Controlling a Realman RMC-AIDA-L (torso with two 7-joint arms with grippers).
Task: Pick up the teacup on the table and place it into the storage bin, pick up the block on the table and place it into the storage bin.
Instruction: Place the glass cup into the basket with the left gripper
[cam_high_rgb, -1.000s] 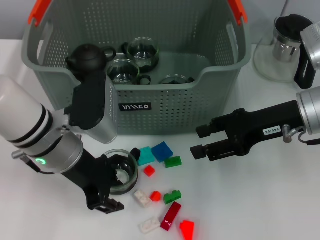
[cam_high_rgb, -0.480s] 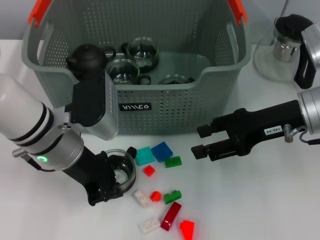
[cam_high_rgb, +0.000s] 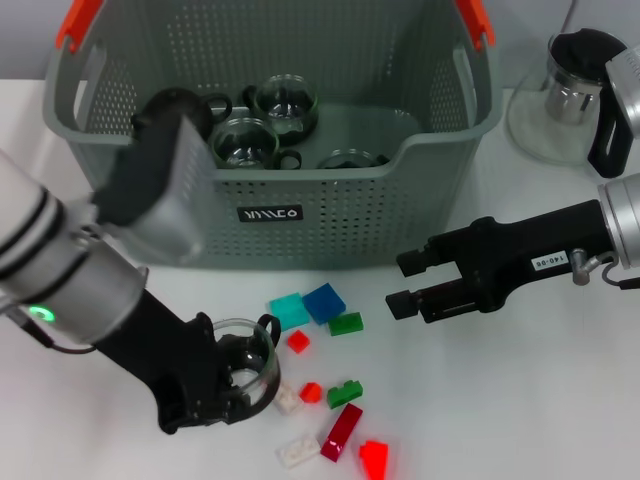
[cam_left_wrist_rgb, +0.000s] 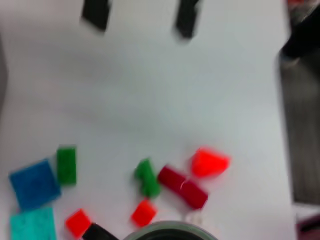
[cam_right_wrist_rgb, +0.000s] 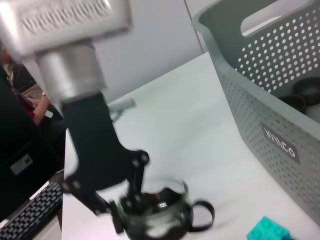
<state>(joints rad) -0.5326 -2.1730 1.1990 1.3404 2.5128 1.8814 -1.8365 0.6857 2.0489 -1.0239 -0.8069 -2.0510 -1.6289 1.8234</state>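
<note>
We see a small black label (cam_high_rgb: 272, 214) on the basket (cam_high_rgb: 400, 215) with white letters too stylised to read, and a white sticker (cam_high_rgb: 548, 262) on the right arm reading roughly "148-05".

Left gripper (cam_high_rgb: 225, 385) low at near left, jaws closed; right gripper (cam_high_rgb: 402, 283) level, jaws parted

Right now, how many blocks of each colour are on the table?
Red blocks: 3
Dark red block: 1
Green blocks: 2
White blocks: 2
Blue block: 1
Teal block: 1
Total: 10
</note>
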